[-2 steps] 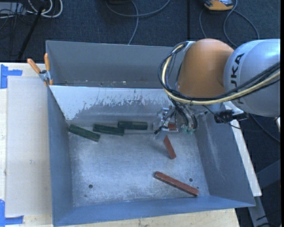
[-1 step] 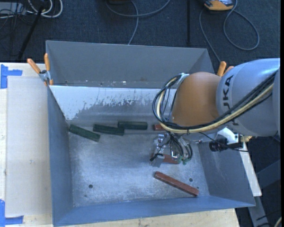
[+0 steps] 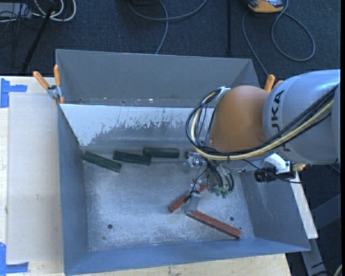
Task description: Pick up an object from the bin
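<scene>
My gripper (image 3: 196, 193) hangs low over the bin floor, right of centre, below the orange wrist cover. Its tip reaches past a short reddish-brown block (image 3: 177, 204) that lies slanted on the floor. Whether the block is gripped is hidden by the gripper's own body. Just below, a longer reddish-brown bar (image 3: 214, 223) lies flat, running toward the bin's front right corner.
Three dark green bars (image 3: 102, 161) (image 3: 132, 157) (image 3: 161, 152) lie in a row along the foot of the back wall, left of the gripper. The arm and its cables cover the bin's right side.
</scene>
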`<state>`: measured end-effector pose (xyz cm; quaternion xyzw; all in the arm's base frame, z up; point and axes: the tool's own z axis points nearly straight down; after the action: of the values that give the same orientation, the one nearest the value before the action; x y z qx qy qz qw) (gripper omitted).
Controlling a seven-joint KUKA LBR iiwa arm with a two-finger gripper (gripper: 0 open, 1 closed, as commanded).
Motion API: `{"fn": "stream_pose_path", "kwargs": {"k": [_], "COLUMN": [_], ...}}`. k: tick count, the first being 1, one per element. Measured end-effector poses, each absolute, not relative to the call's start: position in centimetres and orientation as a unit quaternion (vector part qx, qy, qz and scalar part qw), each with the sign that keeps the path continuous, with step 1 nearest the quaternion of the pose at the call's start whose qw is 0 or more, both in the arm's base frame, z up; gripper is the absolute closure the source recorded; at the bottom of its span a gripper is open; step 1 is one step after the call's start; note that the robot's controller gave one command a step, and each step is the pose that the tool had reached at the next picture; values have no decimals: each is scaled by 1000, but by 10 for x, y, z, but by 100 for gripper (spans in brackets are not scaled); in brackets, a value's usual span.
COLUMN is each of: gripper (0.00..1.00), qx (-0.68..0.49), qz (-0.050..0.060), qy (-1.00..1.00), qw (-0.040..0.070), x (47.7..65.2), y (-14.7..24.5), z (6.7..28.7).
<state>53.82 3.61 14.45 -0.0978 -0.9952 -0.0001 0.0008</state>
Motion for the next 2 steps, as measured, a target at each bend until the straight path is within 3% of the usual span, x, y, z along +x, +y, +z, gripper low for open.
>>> {"fn": "stream_pose_path", "kwargs": {"k": [1,2], "gripper": [0,100], "qx": [-94,-95], "qz": [1,0], "qy": [-996,-995], "qw": [5,1], "x": [502,505], "y": [6,7], "z": [65,69]}}
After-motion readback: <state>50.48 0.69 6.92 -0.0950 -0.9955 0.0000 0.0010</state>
